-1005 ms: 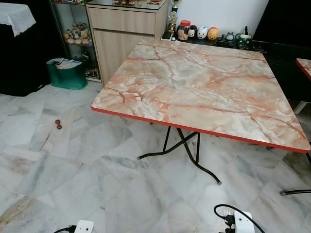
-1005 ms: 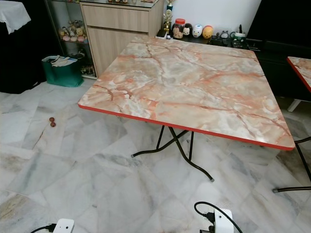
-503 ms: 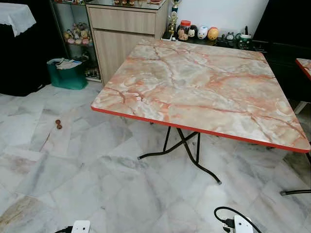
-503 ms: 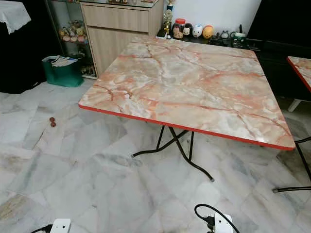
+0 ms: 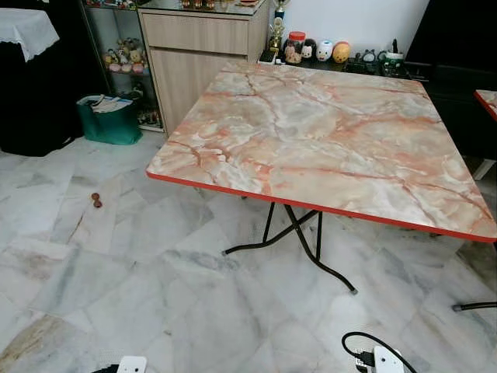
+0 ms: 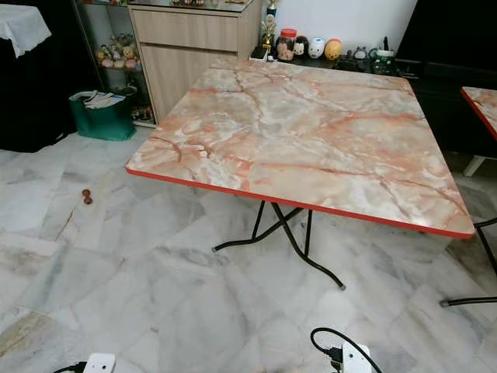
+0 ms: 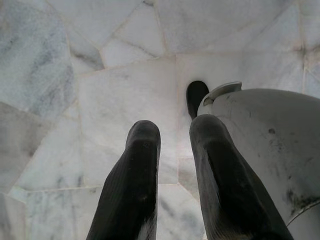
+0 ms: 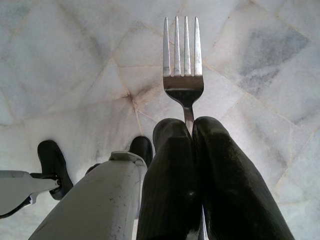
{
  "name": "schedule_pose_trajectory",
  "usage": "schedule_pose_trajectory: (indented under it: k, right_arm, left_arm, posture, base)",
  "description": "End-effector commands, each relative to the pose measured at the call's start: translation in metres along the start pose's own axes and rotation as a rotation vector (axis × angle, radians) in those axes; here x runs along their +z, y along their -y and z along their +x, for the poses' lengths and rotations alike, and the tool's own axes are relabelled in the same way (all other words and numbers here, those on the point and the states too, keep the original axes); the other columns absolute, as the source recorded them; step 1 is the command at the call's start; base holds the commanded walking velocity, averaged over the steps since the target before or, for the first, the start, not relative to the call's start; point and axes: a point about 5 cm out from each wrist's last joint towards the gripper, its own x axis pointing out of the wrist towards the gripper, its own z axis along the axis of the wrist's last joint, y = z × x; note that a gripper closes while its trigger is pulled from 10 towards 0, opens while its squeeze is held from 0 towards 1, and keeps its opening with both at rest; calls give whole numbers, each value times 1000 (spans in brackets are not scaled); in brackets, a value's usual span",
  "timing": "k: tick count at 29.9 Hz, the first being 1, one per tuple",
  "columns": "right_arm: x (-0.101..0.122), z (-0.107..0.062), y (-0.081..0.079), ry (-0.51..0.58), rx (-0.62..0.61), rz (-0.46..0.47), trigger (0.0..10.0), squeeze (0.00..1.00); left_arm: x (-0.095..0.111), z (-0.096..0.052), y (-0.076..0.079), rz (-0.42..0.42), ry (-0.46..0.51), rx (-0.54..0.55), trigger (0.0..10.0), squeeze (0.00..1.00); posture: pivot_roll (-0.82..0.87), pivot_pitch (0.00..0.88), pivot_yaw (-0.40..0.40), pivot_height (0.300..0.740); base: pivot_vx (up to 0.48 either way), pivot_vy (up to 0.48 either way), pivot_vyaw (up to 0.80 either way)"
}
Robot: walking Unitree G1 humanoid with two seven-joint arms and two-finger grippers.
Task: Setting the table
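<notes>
Fork (image 8: 183, 70) clamped in the right gripper (image 8: 192, 131), handle hidden between the fingers.
Left gripper (image 7: 172, 134) slightly parted, empty; table (image 5: 326, 140) bare.

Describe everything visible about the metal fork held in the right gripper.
The silver metal fork has four straight, evenly spaced tines, a squared shoulder and a narrow neck. It looks like shiny polished steel, clean and unbent. The right gripper is shut on its neck: the two black fingers press it from both sides, hiding the handle between them. The head and tines stick out past the fingertips in line with the fingers. Behind it lies the white marble floor; nothing else touches the fork.
</notes>
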Motion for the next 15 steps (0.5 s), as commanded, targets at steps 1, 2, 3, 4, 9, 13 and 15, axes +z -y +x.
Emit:
schedule_pose_trajectory:
  k: [1,2,3,4,9,13,15]
  right_arm:
    - [-4,-1,1,-12,-6,6,10000,0]
    - [-4,-1,2,-11,-17,19,10000,0]
    - [-4,-1,2,-11,-17,19,10000,0]
    - [-3,-1,3,-8,-26,35,10000,0]
    - [-5,-1,5,-10,-37,48,10000,0]
    - [-8,-1,5,-24,-43,40,10000,0]
    - [-8,-1,5,-22,-45,61,10000,0]
  left_arm:
    - [-5,-1,-2,18,-13,9,10000,0]
    - [-5,-1,-2,29,-14,9,10000,0]
    - [-5,-1,-2,29,-14,9,10000,0]
    - [-5,-1,-2,41,-15,7,10000,0]
    - [-6,-1,-2,65,-15,5,10000,0]
    - [-7,-2,-1,77,-16,3,10000,0]
    - [-7,-2,-1,85,-16,2,10000,0]
  posture:
    - [48,0,-33,727]
    - [47,0,-30,727]
    - [47,0,-30,727]
    - [47,0,-30,727]
    - [49,0,-32,727]
    - [48,0,-29,727]
    - [48,0,-29,727]
  base:
    - [0,0,0]
    - [0,0,0]
    - [0,0,0]
    - [0,0,0]
    - [0,0,0]
    - [0,0,0]
    - [0,0,0]
